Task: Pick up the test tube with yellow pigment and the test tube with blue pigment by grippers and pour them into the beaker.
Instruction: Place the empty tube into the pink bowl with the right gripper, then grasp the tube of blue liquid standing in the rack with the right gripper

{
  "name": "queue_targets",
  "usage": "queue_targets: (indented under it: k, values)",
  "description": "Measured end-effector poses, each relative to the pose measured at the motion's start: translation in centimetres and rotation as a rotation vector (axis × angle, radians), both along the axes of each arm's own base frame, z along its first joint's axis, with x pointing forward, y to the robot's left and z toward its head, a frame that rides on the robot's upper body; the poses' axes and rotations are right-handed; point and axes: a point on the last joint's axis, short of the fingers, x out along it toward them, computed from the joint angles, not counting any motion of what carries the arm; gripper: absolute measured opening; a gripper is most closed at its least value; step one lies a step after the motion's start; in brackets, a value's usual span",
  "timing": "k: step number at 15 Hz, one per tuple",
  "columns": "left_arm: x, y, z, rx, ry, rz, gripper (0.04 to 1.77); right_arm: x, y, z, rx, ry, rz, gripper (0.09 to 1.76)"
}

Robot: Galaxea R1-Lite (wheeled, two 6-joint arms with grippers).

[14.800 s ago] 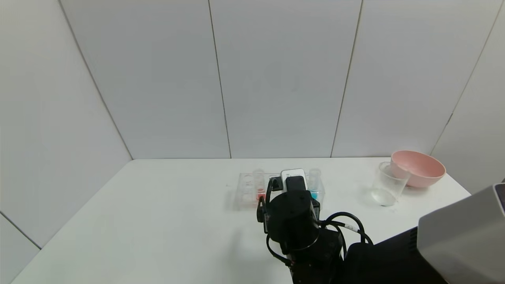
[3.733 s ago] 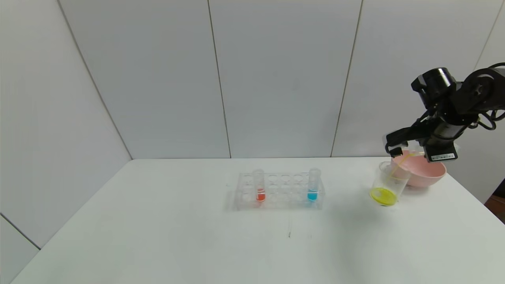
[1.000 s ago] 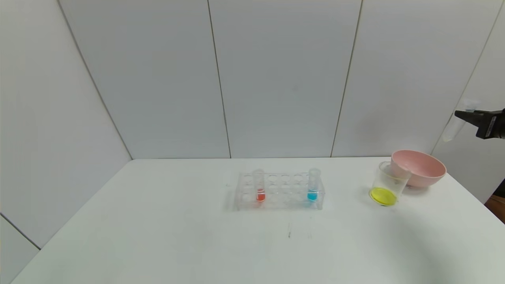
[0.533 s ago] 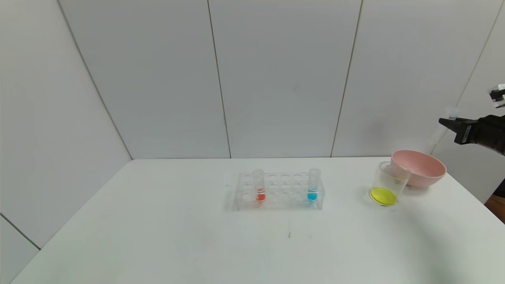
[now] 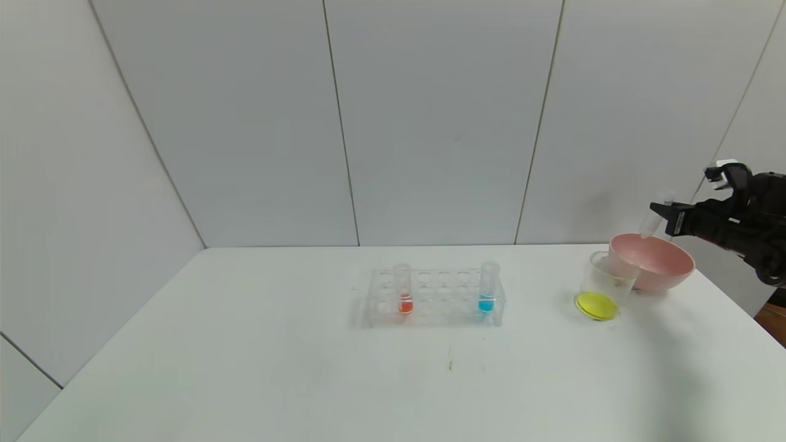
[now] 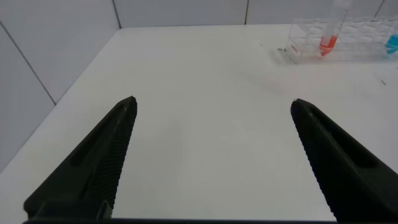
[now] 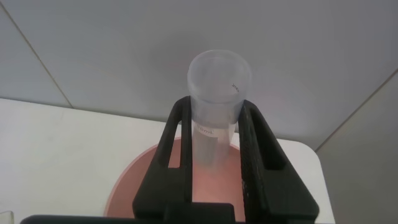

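Now the emptied yellow tube (image 7: 219,106) sits clamped in my right gripper (image 5: 666,216), lower than half a second ago, over the pink bowl (image 5: 660,269). Yellow covers the beaker's bottom; the blue tube (image 5: 488,288) waits racked. My left gripper (image 6: 211,155) hangs open above the white table (image 5: 307,368), grey walls around.
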Motion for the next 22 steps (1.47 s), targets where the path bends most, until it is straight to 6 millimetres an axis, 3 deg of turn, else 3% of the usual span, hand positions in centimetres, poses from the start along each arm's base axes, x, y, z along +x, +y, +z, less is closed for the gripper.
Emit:
queue_targets:
  k: [4, 9, 13, 18, 22]
  values:
    - [0.0, 0.0, 0.0, 0.000, 0.000, 0.000, 1.76, 0.8, -0.2, -1.6, 0.007, 0.024, 0.002, 0.50]
    - [0.0, 0.0, 0.0, 0.000, 0.000, 0.000, 1.76, 1.9, -0.6, -2.5, 0.008, 0.027, 0.002, 1.07]
    - [0.0, 0.0, 0.0, 0.000, 0.000, 0.000, 1.76, 2.5, 0.3, -2.0, 0.003, 0.011, 0.022, 1.33]
    - [0.0, 0.0, 0.0, 0.000, 0.000, 0.000, 1.76, 2.2, 5.2, 0.6, -0.011, -0.013, 0.046, 1.51]
    - [0.0, 0.0, 0.0, 0.000, 0.000, 0.000, 1.76, -0.8, 10.7, 1.8, -0.006, 0.008, 0.068, 1.59]
